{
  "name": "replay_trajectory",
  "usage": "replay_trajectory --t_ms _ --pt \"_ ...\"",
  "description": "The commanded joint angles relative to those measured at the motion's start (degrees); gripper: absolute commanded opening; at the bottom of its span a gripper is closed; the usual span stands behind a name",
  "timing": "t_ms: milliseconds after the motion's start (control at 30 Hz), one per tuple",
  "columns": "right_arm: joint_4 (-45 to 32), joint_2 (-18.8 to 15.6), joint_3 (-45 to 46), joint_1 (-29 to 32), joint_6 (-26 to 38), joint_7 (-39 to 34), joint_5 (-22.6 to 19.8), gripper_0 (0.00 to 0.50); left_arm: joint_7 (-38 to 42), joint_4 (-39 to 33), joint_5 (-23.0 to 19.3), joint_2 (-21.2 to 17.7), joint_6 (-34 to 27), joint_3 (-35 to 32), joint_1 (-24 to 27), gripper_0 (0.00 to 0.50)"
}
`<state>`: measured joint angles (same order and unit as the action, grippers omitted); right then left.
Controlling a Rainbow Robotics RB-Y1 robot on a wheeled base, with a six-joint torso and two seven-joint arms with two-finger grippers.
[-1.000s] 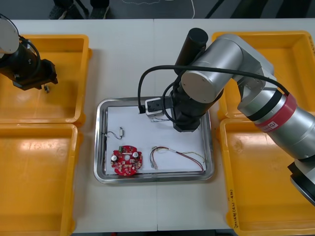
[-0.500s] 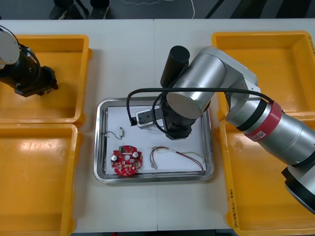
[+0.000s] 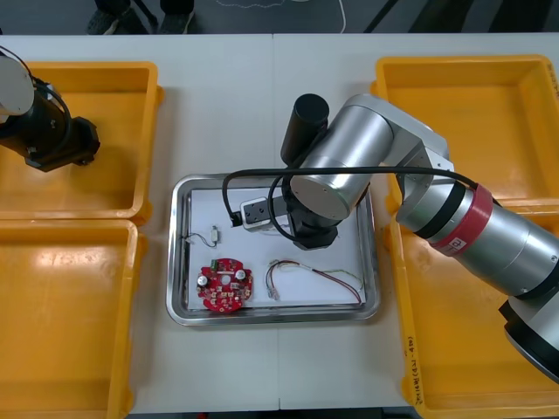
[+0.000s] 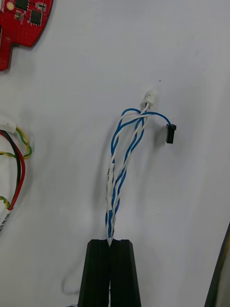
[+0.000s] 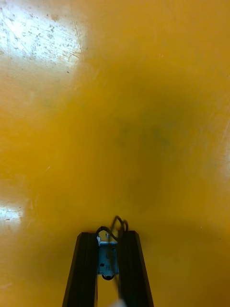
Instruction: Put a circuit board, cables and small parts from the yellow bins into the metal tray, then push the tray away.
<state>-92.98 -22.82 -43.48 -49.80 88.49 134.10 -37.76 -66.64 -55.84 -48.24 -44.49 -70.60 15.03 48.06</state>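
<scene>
I see the table (image 3: 227, 113) brightly and evenly lit from above. White glare patches sit on the near-left yellow bin (image 3: 52, 288), and the metal tray (image 3: 177, 262) gleams along its rim. In the left wrist view, glare and a soft dark shadow mark the far-left yellow bin (image 5: 143, 72).

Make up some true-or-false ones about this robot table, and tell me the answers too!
1. The right gripper is shut on the blue and white cable. True.
2. The red circuit board lies in a yellow bin. False: it lies inside the metal tray.
3. The left gripper holds a small metal part over a yellow bin. True.
4. The red and yellow cable lies on the bare table. False: it lies in the tray, near the circuit board.
</scene>
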Motion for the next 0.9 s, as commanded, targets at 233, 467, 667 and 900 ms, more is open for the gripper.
replay_trajectory --t_ms 233,467,667,900 --pt "-0.5 1.0 -1.2 -2.1 -0.7 -2.4 1.1 0.0 -4.6 -4.1 -0.6 -2.4 -4.0 -1.2 -0.6 0.0" --pt "-0.5 0.6 -1.2 -2.0 -0.8 -2.9 1.6 0.302 -4.0 -9.6 -0.4 -2.8 -13.2 -7.8 -0.5 0.0" --pt "-0.5 0.1 -0.4 -2.0 -0.6 -3.1 0.5 0.454 -3.7 -15.5 -0.1 -3.7 -21.1 -11.5 -0.5 0.0" --pt "-2.2 0.1 5.2 -2.0 3.5 -3.1 -2.1 0.461 -2.5 -22.8 -0.1 -4.3 -30.4 -14.9 -0.5 0.0"
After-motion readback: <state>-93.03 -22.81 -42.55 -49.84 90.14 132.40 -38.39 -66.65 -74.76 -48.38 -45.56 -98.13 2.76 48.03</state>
